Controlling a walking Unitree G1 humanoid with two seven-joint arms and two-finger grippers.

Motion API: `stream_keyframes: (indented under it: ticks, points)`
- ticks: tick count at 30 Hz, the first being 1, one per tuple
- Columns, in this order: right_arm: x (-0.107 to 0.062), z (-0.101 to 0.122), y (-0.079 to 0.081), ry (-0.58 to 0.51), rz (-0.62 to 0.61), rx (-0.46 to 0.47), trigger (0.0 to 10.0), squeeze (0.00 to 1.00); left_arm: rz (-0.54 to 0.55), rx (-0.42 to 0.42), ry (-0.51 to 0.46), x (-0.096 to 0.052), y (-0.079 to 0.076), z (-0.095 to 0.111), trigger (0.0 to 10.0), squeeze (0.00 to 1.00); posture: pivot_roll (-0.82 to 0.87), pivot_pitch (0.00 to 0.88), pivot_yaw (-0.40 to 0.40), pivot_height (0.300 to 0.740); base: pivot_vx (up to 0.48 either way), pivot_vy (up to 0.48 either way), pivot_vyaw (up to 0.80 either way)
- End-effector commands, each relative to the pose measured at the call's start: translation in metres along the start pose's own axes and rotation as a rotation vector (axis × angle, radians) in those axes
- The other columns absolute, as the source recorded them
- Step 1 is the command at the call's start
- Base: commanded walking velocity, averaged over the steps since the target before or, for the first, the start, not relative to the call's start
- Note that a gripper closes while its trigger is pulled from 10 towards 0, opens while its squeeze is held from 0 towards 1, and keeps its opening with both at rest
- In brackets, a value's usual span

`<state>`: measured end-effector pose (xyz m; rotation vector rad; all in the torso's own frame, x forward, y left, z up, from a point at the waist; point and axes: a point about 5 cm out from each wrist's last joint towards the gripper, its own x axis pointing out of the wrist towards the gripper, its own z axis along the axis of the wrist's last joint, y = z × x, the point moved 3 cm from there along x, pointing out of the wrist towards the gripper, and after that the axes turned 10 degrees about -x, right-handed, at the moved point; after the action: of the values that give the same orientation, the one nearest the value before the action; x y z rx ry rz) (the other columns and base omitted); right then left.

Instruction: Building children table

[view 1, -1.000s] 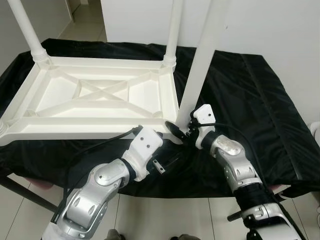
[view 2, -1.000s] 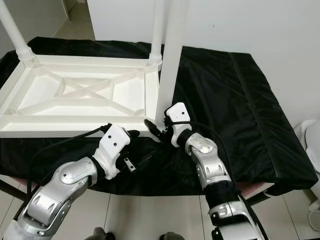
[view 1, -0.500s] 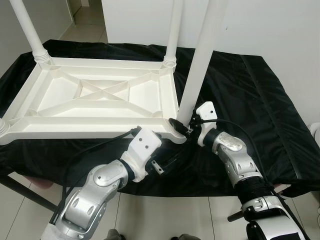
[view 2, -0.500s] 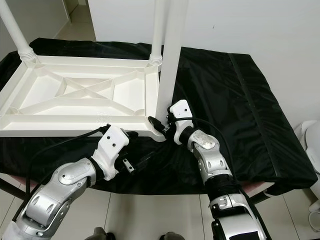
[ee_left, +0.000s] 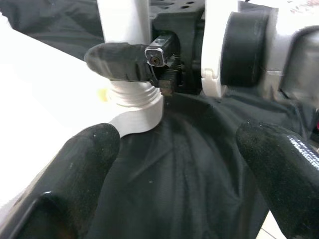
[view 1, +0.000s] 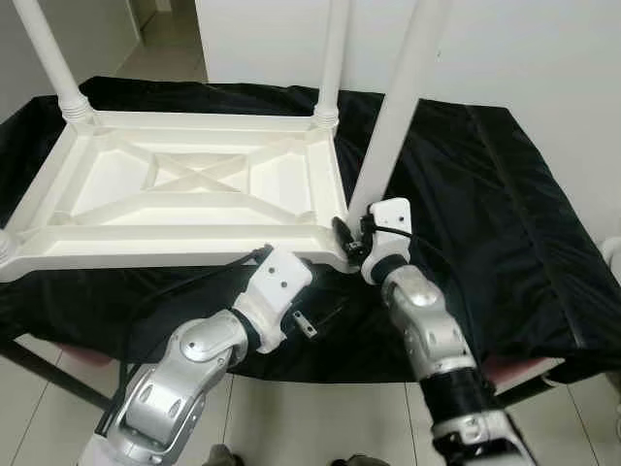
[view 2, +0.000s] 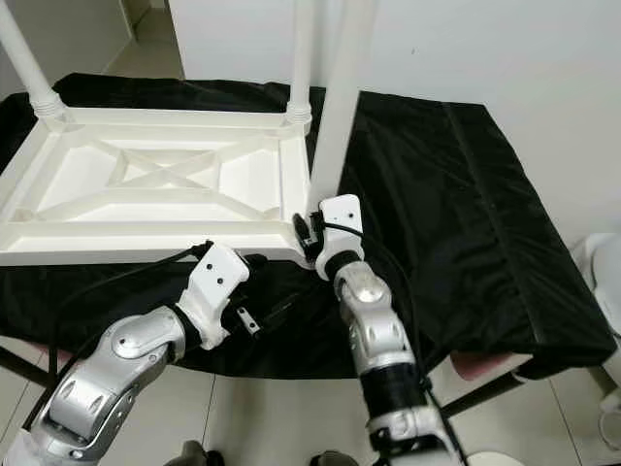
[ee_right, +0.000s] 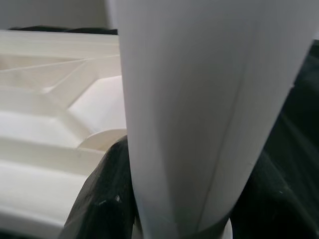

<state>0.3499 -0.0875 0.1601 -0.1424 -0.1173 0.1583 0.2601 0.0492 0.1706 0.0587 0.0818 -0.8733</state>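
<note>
A white children's table (view 1: 146,243) lies upside down on a black cloth. Two white legs stand upright in its far corners, one on the left (view 1: 53,58) and one on the right (view 1: 333,58). A third white leg (view 1: 393,116) leans at the near right corner, its base at the corner socket (ee_left: 132,107). My right gripper (view 1: 351,238) is shut on this leg's base; one black finger (ee_left: 119,62) crosses it. In the right wrist view the leg (ee_right: 199,99) is very close. My left gripper (ee_left: 184,149) is open just in front of that corner, holding nothing.
The black cloth (view 1: 505,194) covers the whole work surface and hangs over its front edge. A white wall stands behind, with a doorway at the back left. Pale floor tiles (view 1: 291,427) lie below my arms. A white object (view 1: 613,252) sits at the right edge.
My right arm has swung left and the leg's base has stayed at the table's near right corner. The left arm has barely moved.
</note>
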Motion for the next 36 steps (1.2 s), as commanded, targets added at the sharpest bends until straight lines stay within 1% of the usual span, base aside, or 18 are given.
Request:
stream_keyframes:
  ticks: [1,5,8,10,11,13,18,19,20,21,23,24,25,27,28,30,31,36]
  points:
    - [-0.007,-0.013,-0.006,0.06,-0.083,0.014,10.0,0.0,-0.002,0.018,-0.01,0.003,0.001,0.003,10.0,0.0,-0.11,0.1,-0.001,0.74,0.0,0.0,0.0]
    - [-0.009,-0.008,-0.002,0.042,-0.076,0.027,10.0,0.0,-0.006,0.042,-0.014,0.007,0.002,0.004,10.0,0.0,-0.13,0.084,0.014,0.74,0.0,0.0,0.0]
    - [-0.011,0.002,-0.013,-0.006,-0.103,-0.001,10.0,0.0,-0.014,0.058,-0.029,0.013,0.004,0.009,10.0,0.0,-0.16,0.071,0.029,0.74,0.0,0.0,0.0]
    - [-0.011,0.004,-0.015,-0.013,-0.111,-0.011,10.0,0.0,-0.015,0.061,-0.032,0.014,0.005,0.009,10.0,0.0,-0.16,0.071,0.029,0.74,0.0,0.0,0.0]
    - [-0.011,0.004,-0.018,-0.02,-0.106,0.002,10.0,1.0,-0.015,0.068,-0.036,0.017,0.007,0.011,10.0,0.0,-0.16,0.063,0.03,0.74,0.0,0.0,0.0]
    - [-0.013,0.006,-0.022,-0.046,-0.092,0.017,10.0,1.0,-0.015,0.08,-0.045,0.021,0.009,0.014,10.0,0.0,-0.17,0.06,0.029,0.74,0.0,0.0,0.0]
    - [-0.016,0.012,-0.022,-0.083,-0.045,0.024,10.0,1.0,-0.016,0.081,-0.049,0.022,0.008,0.014,10.0,0.0,-0.17,0.056,0.026,0.74,0.0,0.0,0.0]
    - [-0.017,0.013,-0.021,-0.093,0.004,0.02,10.0,1.0,-0.017,0.082,-0.05,0.022,0.008,0.014,10.0,0.0,-0.17,0.051,0.022,0.74,0.0,0.0,0.0]
    - [-0.018,0.014,-0.021,-0.101,0.049,0.01,10.0,0.71,-0.02,0.084,-0.051,0.022,0.007,0.014,10.0,0.0,-0.17,0.052,0.017,0.74,0.0,0.0,0.0]
    - [-0.018,0.014,-0.021,-0.101,0.049,0.01,10.0,0.71,-0.02,0.084,-0.051,0.022,0.007,0.014,10.0,0.0,-0.17,0.052,0.017,0.74,0.0,0.0,0.0]
    - [-0.019,0.015,-0.021,-0.11,0.142,0.0,10.0,0.0,-0.026,0.092,-0.05,0.021,0.008,0.012,10.0,0.0,-0.17,0.051,0.011,0.74,0.0,0.0,0.0]
    - [-0.02,0.016,-0.021,-0.132,0.264,-0.009,10.0,0.0,-0.044,0.102,-0.043,0.019,0.008,0.011,10.0,0.0,-0.16,0.057,0.001,0.74,0.0,0.0,0.0]
    - [-0.021,0.017,-0.021,-0.138,0.292,-0.011,10.0,0.0,-0.048,0.105,-0.042,0.019,0.008,0.011,10.0,0.0,-0.16,0.057,0.001,0.74,0.0,0.0,0.0]
    - [-0.021,0.017,-0.021,-0.141,0.302,-0.012,10.0,0.0,-0.05,0.106,-0.041,0.018,0.008,0.011,10.0,0.0,-0.16,0.057,0.001,0.74,0.0,0.0,0.0]
    - [-0.02,0.016,-0.023,-0.138,0.323,-0.029,10.0,0.0,-0.062,0.102,-0.038,0.018,0.009,0.012,10.0,0.0,-0.15,0.09,-0.001,0.74,0.0,0.0,0.0]
    - [-0.019,0.013,-0.023,-0.132,0.414,-0.063,10.0,0.0,-0.097,0.108,-0.036,0.015,0.009,0.015,10.0,0.0,-0.15,0.086,-0.001,0.74,0.0,0.0,0.0]
    - [-0.019,0.01,-0.023,-0.124,0.484,-0.078,10.0,0.0,-0.124,0.111,-0.038,0.012,0.008,0.017,10.0,0.0,-0.14,0.125,0.012,0.74,0.0,0.0,0.0]
    - [-0.016,0.007,-0.023,-0.112,0.519,-0.094,10.0,0.0,-0.143,0.104,-0.032,0.011,0.007,0.016,10.0,0.0,-0.15,0.112,0.016,0.74,0.0,0.0,0.0]
